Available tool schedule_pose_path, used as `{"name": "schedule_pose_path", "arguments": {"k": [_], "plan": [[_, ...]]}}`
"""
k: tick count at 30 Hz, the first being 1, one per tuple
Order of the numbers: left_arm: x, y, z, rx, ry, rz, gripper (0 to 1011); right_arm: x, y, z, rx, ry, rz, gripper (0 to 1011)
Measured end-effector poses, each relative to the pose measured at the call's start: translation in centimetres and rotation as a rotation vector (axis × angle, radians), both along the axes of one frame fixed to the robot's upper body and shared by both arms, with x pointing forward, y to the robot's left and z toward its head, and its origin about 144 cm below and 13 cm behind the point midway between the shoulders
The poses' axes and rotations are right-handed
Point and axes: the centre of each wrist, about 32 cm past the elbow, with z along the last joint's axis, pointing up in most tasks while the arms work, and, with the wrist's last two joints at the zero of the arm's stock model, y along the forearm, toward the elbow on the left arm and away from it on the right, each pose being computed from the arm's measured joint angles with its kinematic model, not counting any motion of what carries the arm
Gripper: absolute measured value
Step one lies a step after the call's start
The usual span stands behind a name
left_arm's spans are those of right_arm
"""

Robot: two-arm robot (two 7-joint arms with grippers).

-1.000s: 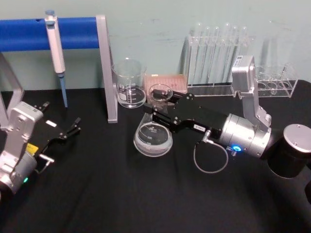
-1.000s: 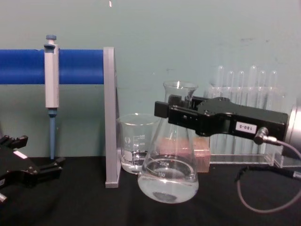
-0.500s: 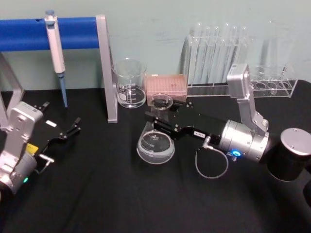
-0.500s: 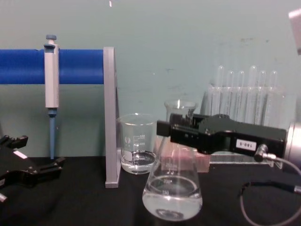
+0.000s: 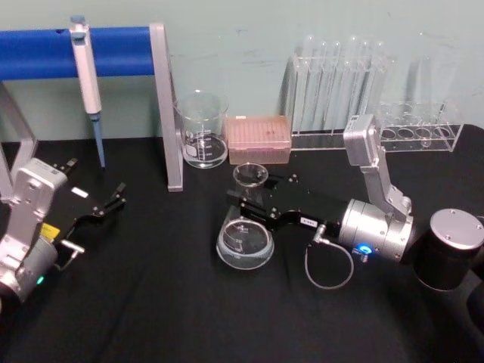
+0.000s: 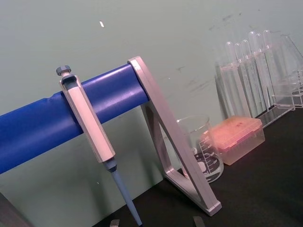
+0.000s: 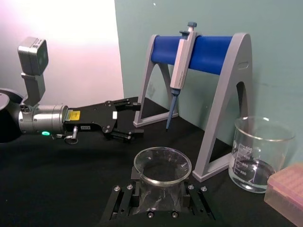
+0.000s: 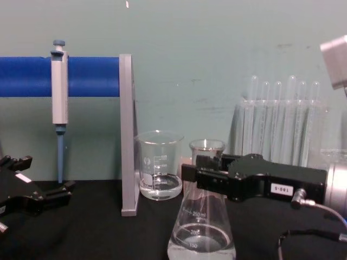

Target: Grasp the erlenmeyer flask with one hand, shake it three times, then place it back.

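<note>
Above the matte black cloth (image 5: 189,318) nearest you, the left gripper (image 5: 106,206), black with a plain white sticker, is held still at the left, its fingers spread apart with nothing between them. At centre is the right gripper (image 8: 196,174), a black angular body with a small white label, a silver cylindrical wrist and a looped grey cable. Its jaws are clamped on the narrow neck of the clear glass conical erlenmeyer flask (image 8: 201,227). The flask stands upright, low over the cloth and just in front of the glassware row; whether its wide round base touches the cloth cannot be told. A shallow pool of clear liquid sits in the base beside white graduation marks. Read this as the carried phase: grasp made, release not yet made, shake count not readable here. Your next move calls for short, level swings that hold the liquid below the neck. If shaking is complete, it calls instead for a vertical descent until the base sits flat before you part the jaws. Smooth glass probably offers little friction, so clamp firmly. Behind stand a straight-walled clear glass beaker (image 5: 201,130), a pink translucent plastic box (image 5: 259,138), and a stand (image 5: 162,106) of grey metal legs and blue bar carrying a grey pipette (image 5: 85,68). Tall thin test tubes (image 5: 340,76) fill a clear rack (image 5: 333,138) against the pale green wall (image 5: 249,45).
</note>
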Motion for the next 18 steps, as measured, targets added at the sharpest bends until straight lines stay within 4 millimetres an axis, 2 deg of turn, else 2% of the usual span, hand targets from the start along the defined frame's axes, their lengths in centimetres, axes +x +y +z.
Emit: {"name": "schedule_pose_path", "arguments": {"k": [18], "plan": [[0.0, 0.0, 0.0, 0.0, 0.0, 0.0, 1001, -0.1, -0.2, -1.1, -0.032, 0.037, 0.01, 457]]}}
